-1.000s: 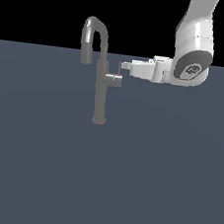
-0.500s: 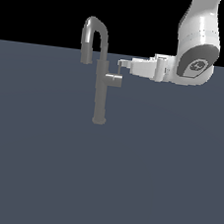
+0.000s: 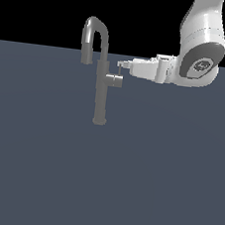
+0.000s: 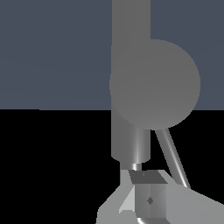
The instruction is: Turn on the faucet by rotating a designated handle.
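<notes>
Left of centre in the exterior view stands the faucet [image 3: 102,91], its handle [image 3: 114,80] a short stub jutting toward the gripper [image 3: 123,64], thin lever rising from it. Rigid metal, probably smooth, so push near the lever's tip for leverage. Whether the fingers are parted or closed I cannot tell. Flat slate-grey surface [image 3: 125,186] spreads below, black void behind

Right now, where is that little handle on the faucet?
In the exterior view, the handle juts from the faucet column toward the view's right, just below the gripper tip.
</notes>
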